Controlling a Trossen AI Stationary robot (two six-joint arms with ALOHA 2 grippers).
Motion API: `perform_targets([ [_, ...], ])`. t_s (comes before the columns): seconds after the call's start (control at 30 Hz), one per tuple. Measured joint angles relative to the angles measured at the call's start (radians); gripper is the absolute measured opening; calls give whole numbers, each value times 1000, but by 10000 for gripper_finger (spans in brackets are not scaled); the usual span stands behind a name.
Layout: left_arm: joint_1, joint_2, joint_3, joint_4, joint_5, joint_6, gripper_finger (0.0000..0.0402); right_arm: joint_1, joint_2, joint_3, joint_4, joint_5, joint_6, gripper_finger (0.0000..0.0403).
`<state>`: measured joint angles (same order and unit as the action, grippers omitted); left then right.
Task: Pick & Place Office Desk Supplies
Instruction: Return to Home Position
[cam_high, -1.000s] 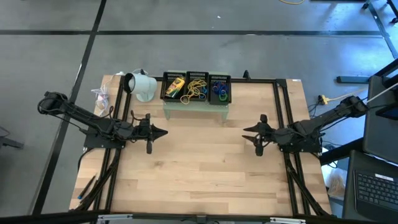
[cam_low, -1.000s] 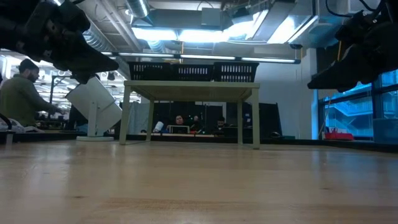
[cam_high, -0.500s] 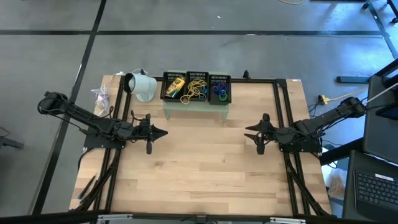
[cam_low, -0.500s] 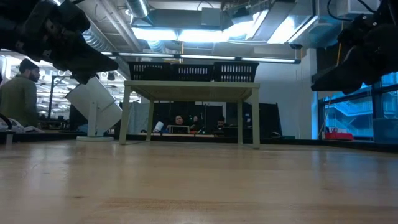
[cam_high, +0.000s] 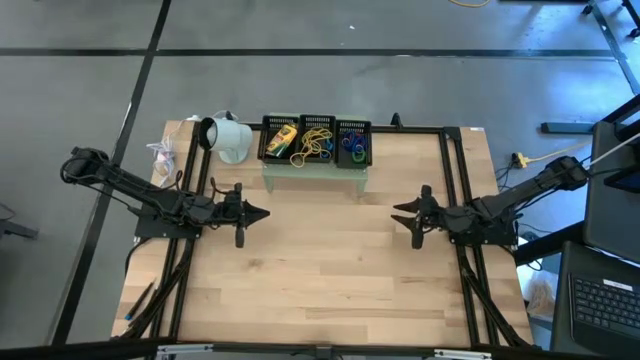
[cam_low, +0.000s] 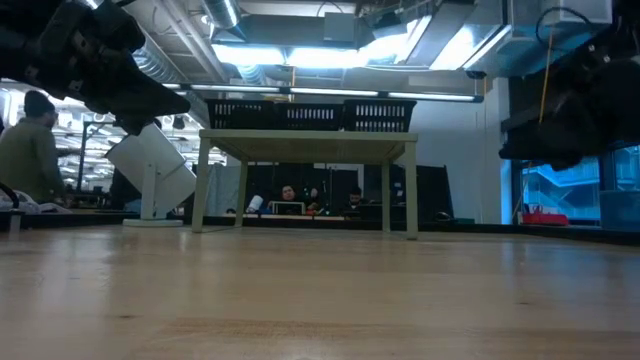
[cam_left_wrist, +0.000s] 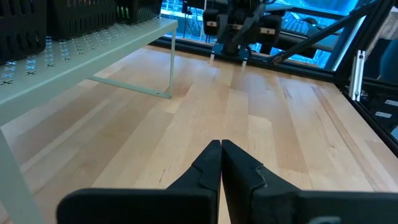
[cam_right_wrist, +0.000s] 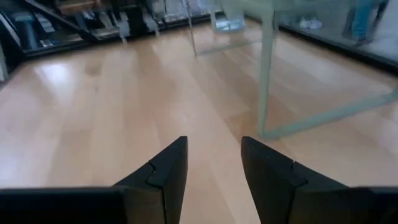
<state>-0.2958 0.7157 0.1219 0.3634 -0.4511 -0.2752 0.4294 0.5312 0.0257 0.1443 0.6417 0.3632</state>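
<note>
The office desk supplies lie in three black mesh trays (cam_high: 315, 140) on top of a pale green perforated stand (cam_high: 314, 172) at the table's far middle: yellow-green boxes (cam_high: 281, 138), tan rubber bands (cam_high: 316, 139) and blue clip rings (cam_high: 352, 144). My left gripper (cam_high: 262, 212) hovers shut above the table left of the stand, its fingertips together in the left wrist view (cam_left_wrist: 220, 145). On the right side my right gripper (cam_high: 397, 210) hovers open and holds nothing, bare wood showing between its fingers (cam_right_wrist: 213, 146). Both point toward the table's middle, a little below level.
A white lamp-like object (cam_high: 226, 138) stands at the far left beside the stand, and a clear bag (cam_high: 160, 155) lies left of it. Black frame rails (cam_high: 452, 170) run along both sides. Bare wood (cam_high: 320, 260) lies between the arms. A person (cam_low: 30, 150) sits beyond the table.
My right gripper has sunk a little toward the table and rolled slightly, its fingers staying open. My left gripper has kept still.
</note>
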Motion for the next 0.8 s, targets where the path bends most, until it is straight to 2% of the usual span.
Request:
perform_targets([
  [0.2, 0, 0, 0, 12, -16, -4, 6, 0, 1, -10, -1, 1, 36, 152],
  [0.33, 0, 0, 0, 12, -45, -33, 6, 0, 2, -10, -6, 47, 122, 152],
  [0.5, 0, 0, 0, 0, -48, 31, 6, 0, 3, -10, -21, 54, 217, 152],
  [0.67, 0, 0, 0, 0, -124, 31, 6, 0, 3, -10, -26, 58, 268, 152],
  [0.8, 2, 0, 0, 4, -161, 45, 6, 0, 3, -10, -26, 35, 237, 152],
])
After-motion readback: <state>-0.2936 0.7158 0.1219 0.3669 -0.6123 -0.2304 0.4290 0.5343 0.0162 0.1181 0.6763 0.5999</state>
